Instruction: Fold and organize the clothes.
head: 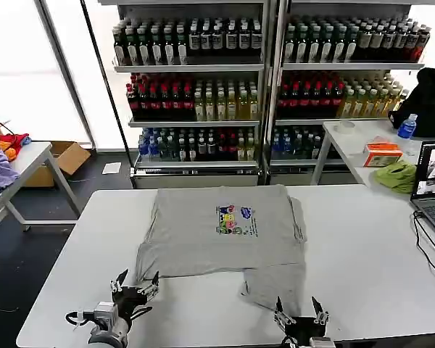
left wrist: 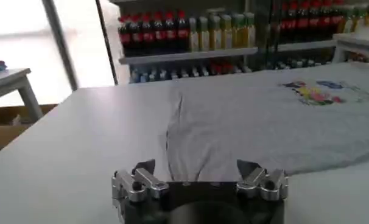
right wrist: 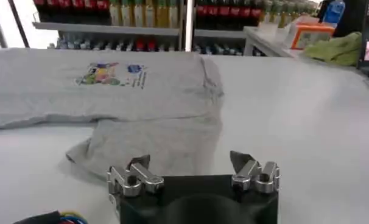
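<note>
Standing here, the biggest thing is the white table (head: 362, 254), smooth and matte, filling the lower half of the head view. Spread on it, centre frame, lies the light-grey T-shirt (head: 210, 239), soft jersey, mostly flat with faint creases; its far hem edge runs straight near the table's back edge, its left corner flares out toward lower left, and a loose flap hangs down toward lower right, rumpled at the end. A small multicoloured print (head: 235, 220) sits on the upper middle of the cloth. Behind, across the top of the frame, metal shelves (head: 196, 69) carry tight rows of bottles with dark, red, yellow and green contents. At upper right a second white table (head: 351, 141) holds a crumpled lime-green cloth (head: 396, 176) and an orange box (head: 383, 154). Low in the frame the left gripper (head: 134, 284) rests at lower left just short of the shirt's corner, its dark fingers spread wide with nothing between them. The right gripper (head: 301, 310) sits at the bottom edge, right of centre, just below the hanging flap, also spread wide and empty; from its wrist camera the silver-jointed fingers (right wrist: 133, 176) point at the flap's rumpled end.
</note>
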{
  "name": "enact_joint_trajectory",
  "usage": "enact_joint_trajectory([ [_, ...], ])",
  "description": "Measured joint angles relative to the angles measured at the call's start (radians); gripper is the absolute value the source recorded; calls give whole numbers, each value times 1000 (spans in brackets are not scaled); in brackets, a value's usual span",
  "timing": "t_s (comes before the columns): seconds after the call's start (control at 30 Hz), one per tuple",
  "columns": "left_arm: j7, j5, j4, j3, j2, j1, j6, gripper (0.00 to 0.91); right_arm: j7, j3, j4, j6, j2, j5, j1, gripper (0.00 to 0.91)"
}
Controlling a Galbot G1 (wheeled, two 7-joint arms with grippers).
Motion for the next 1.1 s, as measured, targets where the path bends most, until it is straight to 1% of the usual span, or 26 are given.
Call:
enact_joint_trajectory([
  [0.23,-1,-12,22,0,0,-9,2,907,-2,-2,-25,6,12,-4,13,907],
  [0.27,-1,-13,23,1,1,-9,2,836,-3,-3,-30,8,14,-4,15,887],
  [0.3,-1,-13,24,1,1,-9,2,514,-4,-5,-35,9,15,-3,17,715],
  [0.33,-2,-13,24,2,1,-8,2,242,-6,-6,-41,11,17,-3,19,443],
  [0.37,-2,-13,24,3,1,-7,2,131,-7,-7,-47,14,18,-2,21,242],
  [0.4,-2,-13,24,4,1,-6,1,60,-9,-9,-53,16,20,-2,23,141],
  [0.43,-1,-13,24,6,1,-4,1,20,-11,-10,-60,21,21,-3,24,0],
  [0.47,0,-11,25,7,2,-3,0,0,-12,-8,-67,24,22,-3,26,0],
  [0.77,3,7,20,12,6,7,0,0,-20,-7,-125,50,25,14,38,0],
  [1.1,13,21,16,17,4,11,-9,0,-38,-17,-130,89,25,5,23,0],
])
